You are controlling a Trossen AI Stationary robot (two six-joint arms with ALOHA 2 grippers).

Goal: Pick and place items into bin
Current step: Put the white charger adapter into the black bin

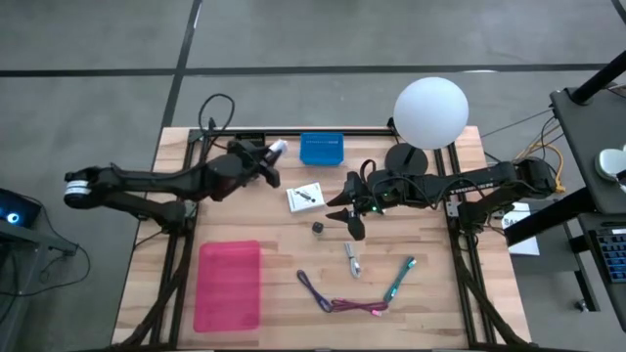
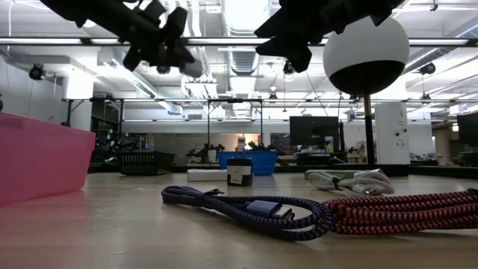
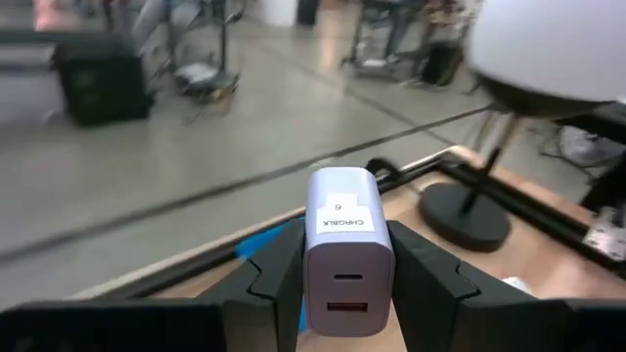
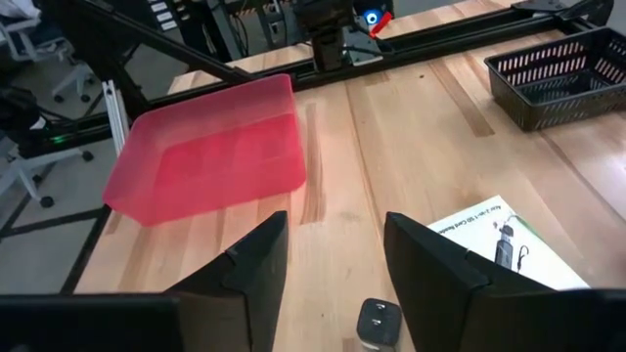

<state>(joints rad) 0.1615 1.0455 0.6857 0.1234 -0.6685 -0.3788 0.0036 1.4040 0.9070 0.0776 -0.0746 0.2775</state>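
Left tool [image 3: 337, 284] is clamped on a small white plastic charger block [image 3: 340, 249] with a printed label, held raised off the wooden surface [image 1: 430, 293] near its far edge, just beside the blue mesh basket [image 1: 322, 149]. To do this carry well, the grip should stay firm on the block's flat sides while the arm swings toward the pink translucent plastic bin [image 1: 229, 284], which lies at the near-left part of the surface, well apart from the block; release looks best only once the block is over the bin's open middle and low enough not to bounce out. Right tool [image 4: 328, 259] hovers with fingers apart above the tiny dark cube [image 4: 377, 321], near the white square card [image 1: 305, 196]; it should hold clear of the left arm's path. Awaiting pickup nearer the front edge are a silver metal clip [image 1: 352, 259], a green cable [image 1: 400, 279] and a purple-pink braided cord [image 1: 337, 298].
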